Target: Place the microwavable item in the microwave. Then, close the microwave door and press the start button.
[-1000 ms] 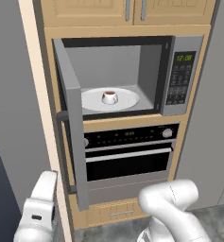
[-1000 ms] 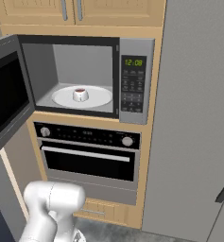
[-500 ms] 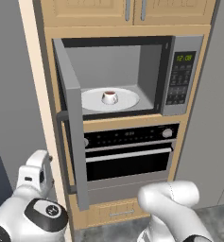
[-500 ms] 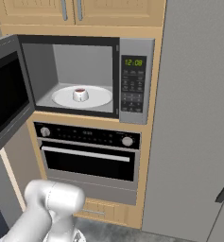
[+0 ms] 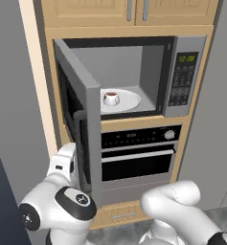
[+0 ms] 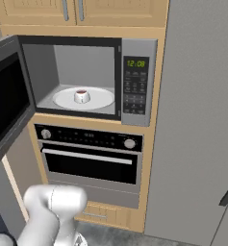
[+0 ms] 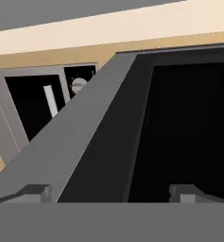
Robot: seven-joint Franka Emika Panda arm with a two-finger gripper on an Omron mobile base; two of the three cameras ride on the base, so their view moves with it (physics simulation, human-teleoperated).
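The microwavable item, a small white bowl [image 5: 110, 98] [image 6: 82, 95] with reddish-brown contents, sits on the white turntable [image 5: 133, 101] inside the microwave [image 5: 183, 76] [image 6: 137, 81]. The microwave door [image 5: 93, 129] [image 6: 7, 105] stands swung out to the left. My hand [image 5: 62, 163] is low at the left, just in front of the door's outer face. In the hand view my gripper [image 7: 111, 194] is open, its tips wide apart and close in front of the door [image 7: 85, 142] and its dark window. Nothing is held.
A knobbed wall oven [image 5: 139, 158] [image 6: 91, 158] sits directly under the microwave, with a drawer front [image 6: 103, 211] below it. Wooden cabinets [image 5: 129, 12] are above. A tall grey panel [image 6: 197, 120] stands to the right, a grey wall [image 5: 14, 95] to the left.
My arm has swung up at the lower left, and the hand has risen and moved right toward the outer side of the open door. The bowl has not moved, but the door has swung partway closed.
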